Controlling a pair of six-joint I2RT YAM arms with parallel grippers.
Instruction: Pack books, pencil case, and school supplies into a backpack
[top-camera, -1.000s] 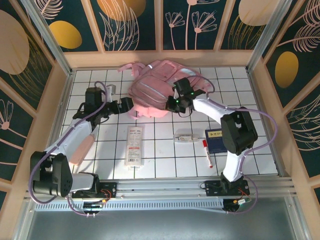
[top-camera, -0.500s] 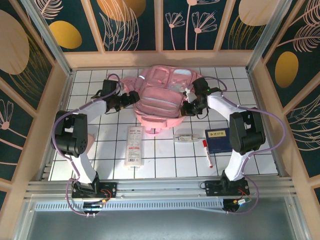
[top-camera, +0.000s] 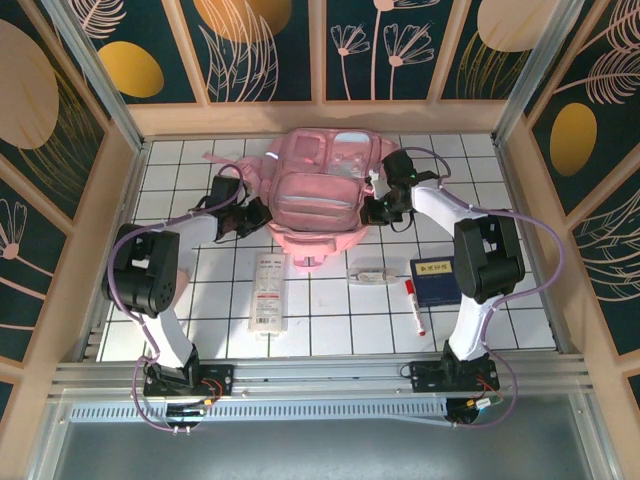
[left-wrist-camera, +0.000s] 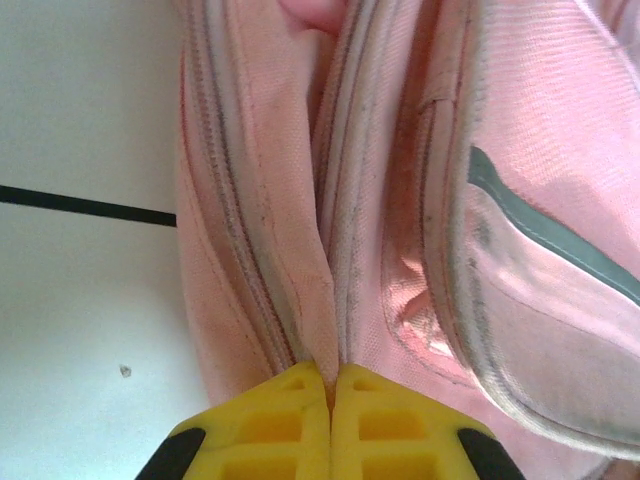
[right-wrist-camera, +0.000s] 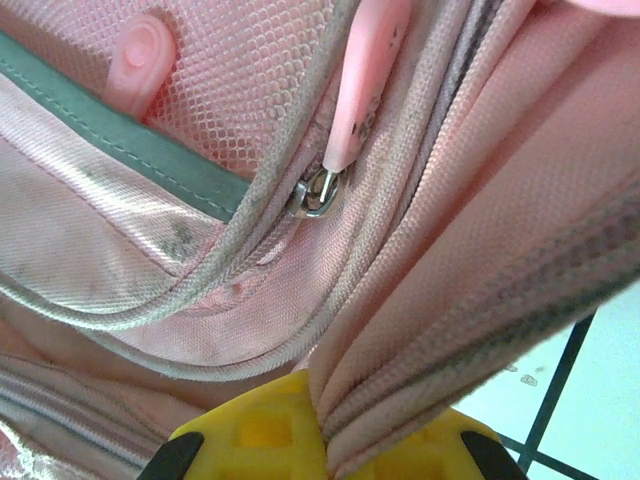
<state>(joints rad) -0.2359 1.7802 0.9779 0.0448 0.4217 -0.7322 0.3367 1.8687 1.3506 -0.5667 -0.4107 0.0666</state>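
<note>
Nearest the arm bases, the loose things lie in a row on the tiled table (top-camera: 330, 330): a long white flat item (top-camera: 268, 291), a small white item (top-camera: 368, 273), the red-capped marker (top-camera: 413, 305) and the navy book (top-camera: 434, 281). All are outside the bag and not yet packed. Beyond them, each arm reaches to one flank of the backpack (top-camera: 315, 195). The left gripper (left-wrist-camera: 331, 385) has its yellow pads (left-wrist-camera: 280, 420) pressed together on a fold of pink fabric beside a zip seam. The right gripper (right-wrist-camera: 320, 410) is likewise clamped on a seam edge (a zip pull (right-wrist-camera: 313, 192) hangs just above it). This two-sided hold probably steadies and spreads the bag for opening, though which pocket is hard to tell.
</note>
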